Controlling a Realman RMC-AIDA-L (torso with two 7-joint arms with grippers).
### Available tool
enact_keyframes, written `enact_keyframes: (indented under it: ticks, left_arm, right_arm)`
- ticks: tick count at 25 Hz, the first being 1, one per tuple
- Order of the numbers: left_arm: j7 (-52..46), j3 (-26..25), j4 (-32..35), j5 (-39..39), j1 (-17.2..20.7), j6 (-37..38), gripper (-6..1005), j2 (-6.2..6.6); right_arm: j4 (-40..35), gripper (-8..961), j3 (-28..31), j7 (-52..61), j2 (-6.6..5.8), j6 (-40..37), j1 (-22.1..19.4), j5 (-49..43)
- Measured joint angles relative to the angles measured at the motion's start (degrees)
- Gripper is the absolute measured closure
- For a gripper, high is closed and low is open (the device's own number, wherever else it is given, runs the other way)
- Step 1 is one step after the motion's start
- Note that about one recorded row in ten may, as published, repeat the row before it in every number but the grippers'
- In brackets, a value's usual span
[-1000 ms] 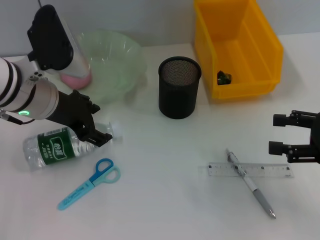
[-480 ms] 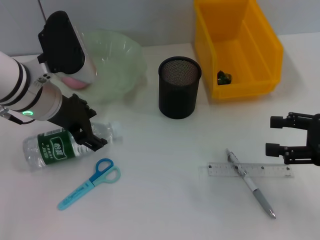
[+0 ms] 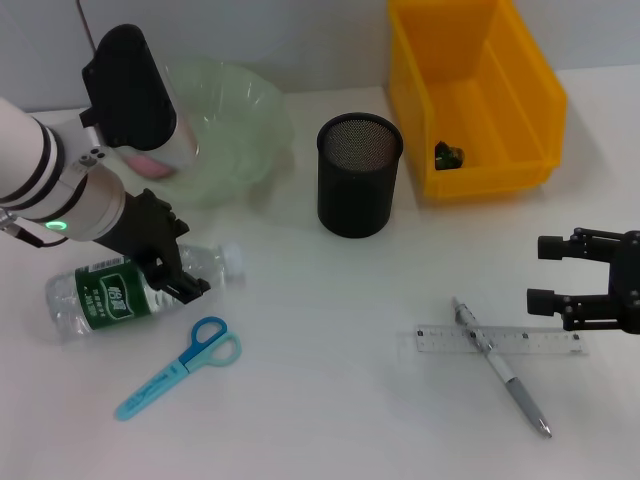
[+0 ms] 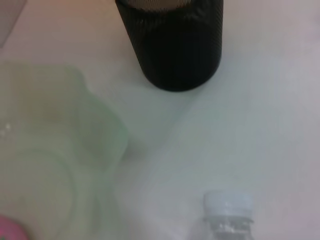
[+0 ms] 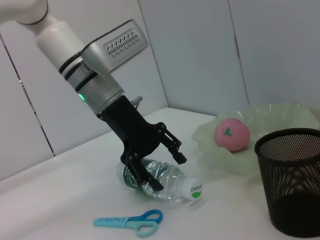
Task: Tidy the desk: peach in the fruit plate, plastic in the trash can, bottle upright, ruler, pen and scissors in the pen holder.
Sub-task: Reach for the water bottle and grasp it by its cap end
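Left gripper is spread wide open right over the water bottle, fingers straddling it but not clamped; the bottle's lying on its side beside the blue scissors. Peach already sits in the green fruit plate. Right gripper hangs open and empty just above the ruler, pen lying across it.

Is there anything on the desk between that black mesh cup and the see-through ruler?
No. In the head view the stretch from the black mesh cup down to the ruler is bare desk; the pen lies across the ruler itself.
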Motion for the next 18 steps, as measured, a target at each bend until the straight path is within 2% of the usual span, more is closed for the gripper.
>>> enact_keyframes:
  ticks: [8, 18]
  left_arm:
    - [0.2, 0.6, -1.0, -0.6, -1.9, -2.2, 253, -0.2]
    - [1.5, 2.7, -3.6, -3.6, -1.9, -5.2, 256, -0.27]
  right_arm:
    - [0.0, 118, 0.1, 0.0, 0.0, 0.5, 0.1, -0.6]
    - [0.0, 118, 0.0, 0.1, 0.13, 0.5, 0.8, -0.6]
